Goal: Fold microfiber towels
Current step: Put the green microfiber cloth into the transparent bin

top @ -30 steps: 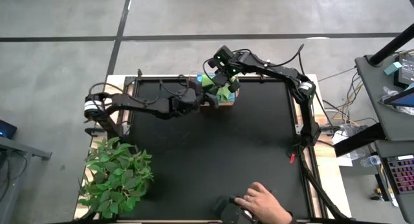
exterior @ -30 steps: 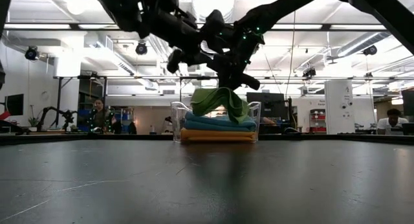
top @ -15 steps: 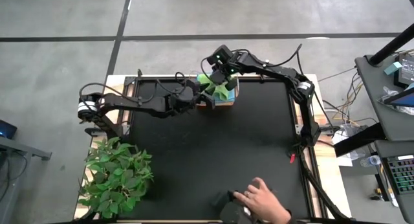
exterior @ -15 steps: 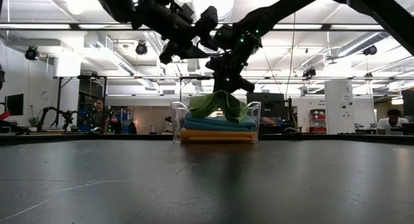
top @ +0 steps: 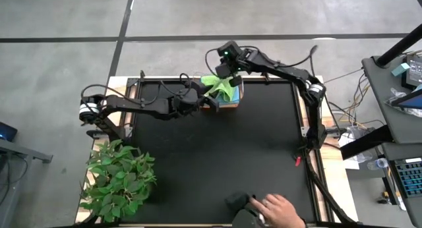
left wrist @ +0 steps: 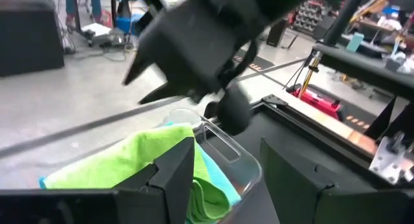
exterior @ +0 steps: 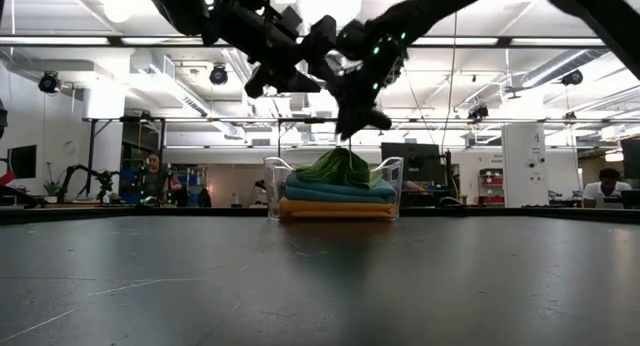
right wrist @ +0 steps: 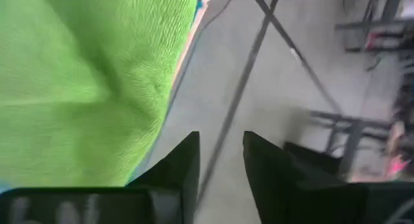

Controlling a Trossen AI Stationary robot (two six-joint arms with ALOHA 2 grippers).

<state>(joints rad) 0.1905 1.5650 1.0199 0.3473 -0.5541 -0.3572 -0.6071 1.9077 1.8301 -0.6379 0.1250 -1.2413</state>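
My right gripper [exterior: 362,114], fingers parted and empty, hangs directly above the crumpled lime green microfiber towel [exterior: 338,169] atop the clear plastic bin [exterior: 272,186].

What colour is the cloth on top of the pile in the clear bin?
Lime green; the top cloth shows best in the left wrist view.

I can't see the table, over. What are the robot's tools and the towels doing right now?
Right tool open, empty, above the bin. Left tool open beside the bin. Lime green towel heaped atop the stacked towels. Person's hand at the table edge.
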